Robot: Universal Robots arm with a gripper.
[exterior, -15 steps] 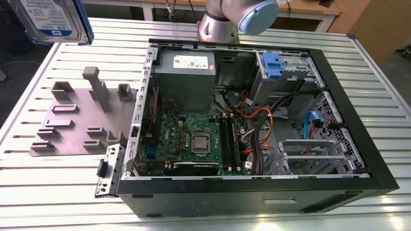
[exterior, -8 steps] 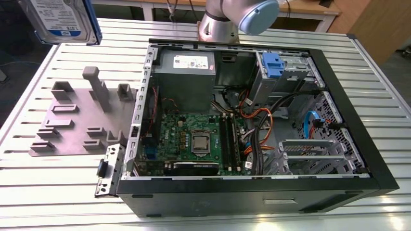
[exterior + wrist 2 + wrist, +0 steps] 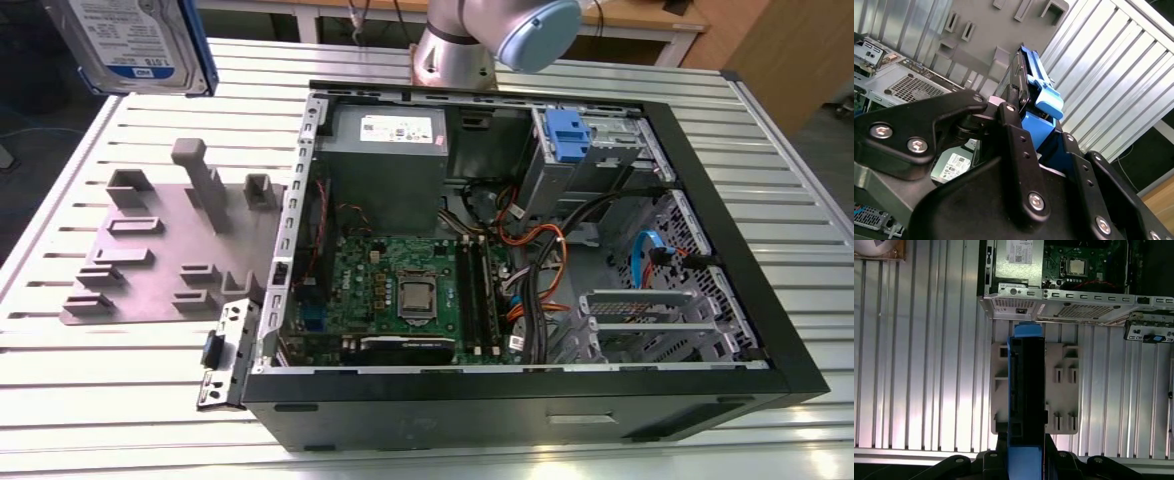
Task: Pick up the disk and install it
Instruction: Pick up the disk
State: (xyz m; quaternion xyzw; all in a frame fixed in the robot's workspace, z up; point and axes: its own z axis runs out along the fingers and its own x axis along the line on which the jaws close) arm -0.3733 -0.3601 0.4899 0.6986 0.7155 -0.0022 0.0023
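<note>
One flat silver blue-framed disk (image 3: 134,42), clamped tight in the black gripper (image 3: 1025,445)! Its long axis points straight out from the gripper. The open black computer case (image 3: 507,412) lies toward the exterior view's right.

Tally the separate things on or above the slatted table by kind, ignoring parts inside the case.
Disk, gripped in the claw: 1
Grey fixture plate: 1
Open computer case: 1
Total: 3
</note>
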